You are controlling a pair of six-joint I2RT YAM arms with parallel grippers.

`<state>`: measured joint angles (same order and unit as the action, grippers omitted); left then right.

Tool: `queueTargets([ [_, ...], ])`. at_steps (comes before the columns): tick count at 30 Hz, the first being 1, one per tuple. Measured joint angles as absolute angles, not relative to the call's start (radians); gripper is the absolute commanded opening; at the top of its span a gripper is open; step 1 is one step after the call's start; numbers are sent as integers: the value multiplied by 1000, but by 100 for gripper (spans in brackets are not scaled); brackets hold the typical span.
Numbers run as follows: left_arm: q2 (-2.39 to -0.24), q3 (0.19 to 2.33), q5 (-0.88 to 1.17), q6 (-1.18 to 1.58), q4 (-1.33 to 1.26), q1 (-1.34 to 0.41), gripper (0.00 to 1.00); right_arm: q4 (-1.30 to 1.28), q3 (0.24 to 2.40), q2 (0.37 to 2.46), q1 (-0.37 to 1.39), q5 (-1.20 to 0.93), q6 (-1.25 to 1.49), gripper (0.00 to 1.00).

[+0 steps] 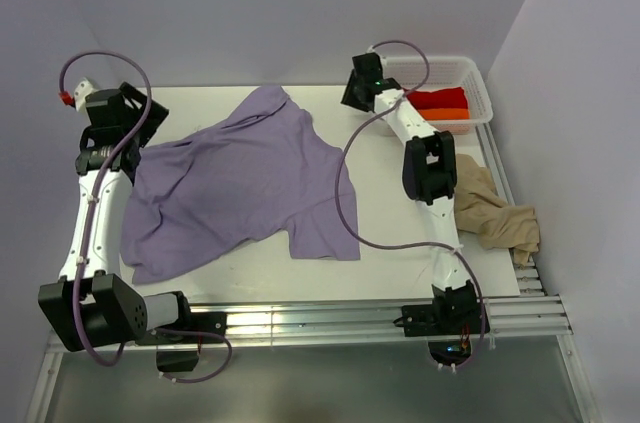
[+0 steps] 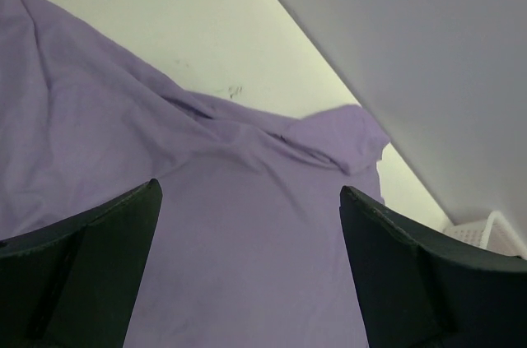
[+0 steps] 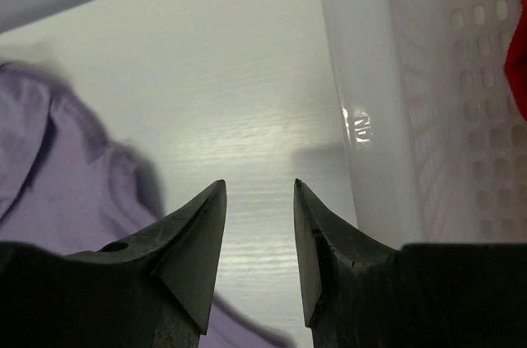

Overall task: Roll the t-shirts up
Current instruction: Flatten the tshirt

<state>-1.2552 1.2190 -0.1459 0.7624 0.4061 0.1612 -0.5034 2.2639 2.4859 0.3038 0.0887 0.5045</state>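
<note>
A lavender t-shirt lies spread and wrinkled across the table, one sleeve pointing to the back. My left gripper hovers over its left edge, jaws wide open with only cloth below them. My right gripper is open above bare table, between the lavender t-shirt's edge and the basket; nothing sits between its fingers. A crumpled beige t-shirt lies at the right edge. Red and orange t-shirts sit in the basket.
The white mesh basket stands at the back right corner, its wall close to my right fingers. Walls close in behind and to the right. A metal rail runs along the table's near edge.
</note>
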Motion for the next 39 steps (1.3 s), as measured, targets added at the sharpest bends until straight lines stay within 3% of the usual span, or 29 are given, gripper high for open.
queueTargets([
  [9,-1209,1117,-101,765,400,154,95,-503,2240,2477,183,70,489,56],
  [18,-1094,923,-41,780,356,154,95,-450,2057,2398,274,-99,443,59],
  [25,-1095,900,-12,779,348,154,94,-381,2081,2399,353,-265,440,62],
  [29,-1100,895,4,776,344,149,94,-305,2106,2430,351,-332,475,70],
  [39,-1181,877,4,771,337,33,93,-239,2222,2604,332,-383,617,68],
])
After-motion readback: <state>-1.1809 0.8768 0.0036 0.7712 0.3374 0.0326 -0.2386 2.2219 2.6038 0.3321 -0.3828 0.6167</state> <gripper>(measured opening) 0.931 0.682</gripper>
